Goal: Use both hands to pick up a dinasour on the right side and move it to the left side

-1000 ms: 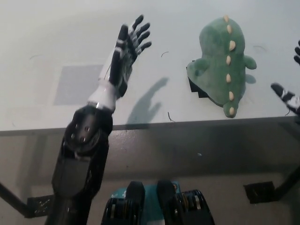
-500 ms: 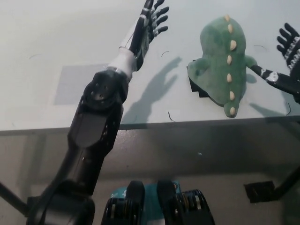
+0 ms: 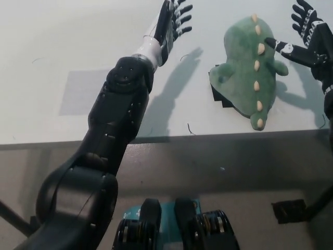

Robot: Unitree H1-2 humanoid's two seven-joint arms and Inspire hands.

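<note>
A green plush dinosaur (image 3: 248, 73) with a row of cream spikes lies on the white table (image 3: 62, 47), at the right side. My left hand (image 3: 172, 23) is stretched far forward, open with fingers spread, to the left of the dinosaur and apart from it. My black right hand (image 3: 306, 36) is open at the dinosaur's upper right; one finger (image 3: 278, 46) reaches over the toy's right edge and seems to touch it. Neither hand holds anything.
A faint grey square patch (image 3: 83, 92) marks the table's left side. The table's front edge (image 3: 166, 140) runs across the middle of the picture, with floor below. A dark flat piece (image 3: 217, 96) shows under the dinosaur's left edge.
My left arm has stretched further forward and right, toward the dinosaur. The right hand has come in from the right edge, up and left, reaching the toy's upper right edge. The dinosaur has not moved.
</note>
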